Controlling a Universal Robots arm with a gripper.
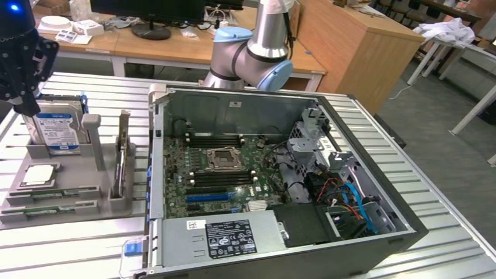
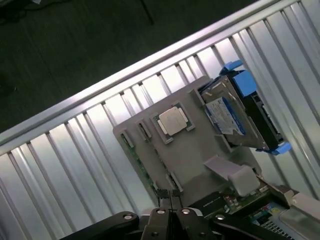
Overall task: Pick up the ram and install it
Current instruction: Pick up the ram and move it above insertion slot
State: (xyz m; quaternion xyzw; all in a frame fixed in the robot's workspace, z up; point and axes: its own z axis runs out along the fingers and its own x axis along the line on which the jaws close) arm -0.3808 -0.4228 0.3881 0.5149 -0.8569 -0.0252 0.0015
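Two ram sticks (image 1: 54, 192) stand on edge in the front slots of a grey parts holder (image 1: 78, 174) at the exterior view's left. In the wrist view one ram stick (image 2: 141, 165) shows as a green strip along the holder's edge (image 2: 200, 145). My gripper (image 1: 32, 106) hangs high over the holder's front part, well above the ram. Its fingers (image 2: 170, 212) are pressed together with nothing between them. The open computer case (image 1: 232, 96) lies in the middle, its motherboard (image 1: 197, 174) facing up with dark memory slots (image 1: 220, 139) beside the processor socket.
The holder also carries a processor chip (image 1: 39, 174), the blue-railed hard drive (image 2: 240, 112) and an expansion card (image 1: 122, 157) standing on edge. A long blue slot (image 1: 209, 197) sits on the motherboard. The ribbed metal table (image 1: 69, 244) ends close behind the holder; desks and monitors stand beyond.
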